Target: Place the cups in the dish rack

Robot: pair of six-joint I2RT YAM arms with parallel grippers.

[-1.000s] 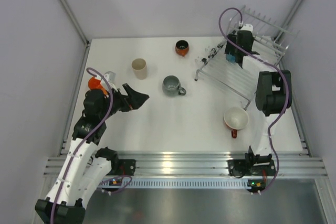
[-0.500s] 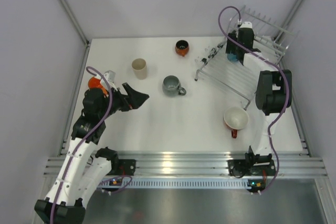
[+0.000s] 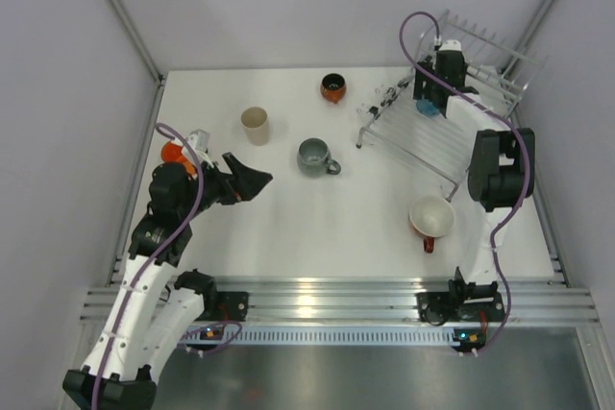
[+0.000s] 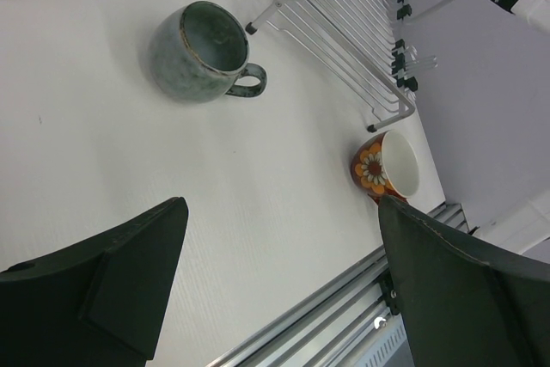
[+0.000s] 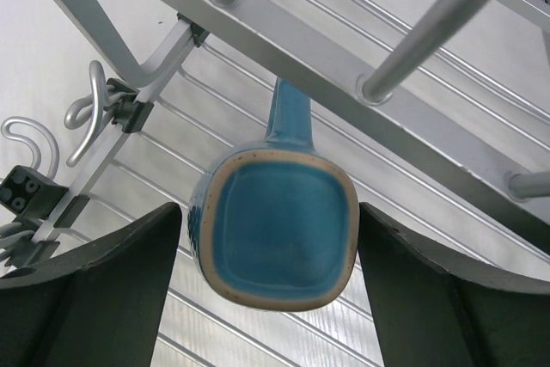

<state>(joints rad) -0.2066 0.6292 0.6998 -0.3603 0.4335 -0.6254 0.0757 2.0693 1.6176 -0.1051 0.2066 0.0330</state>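
Shifted slightly since before, right jaws flank blue cup in dish rack.

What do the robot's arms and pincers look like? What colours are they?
The left arm and right arm are white tubes with chunky black joints. A purple cable loops along each. The left pincer and right pincer each have two wide, flat black fingers. Both arms stand on a silver rail.

Light blue cup sits in the dish rack; red flowered mug near its front edge; grey mug, dark-and-orange cup, beige tumbler, orange cup to its left
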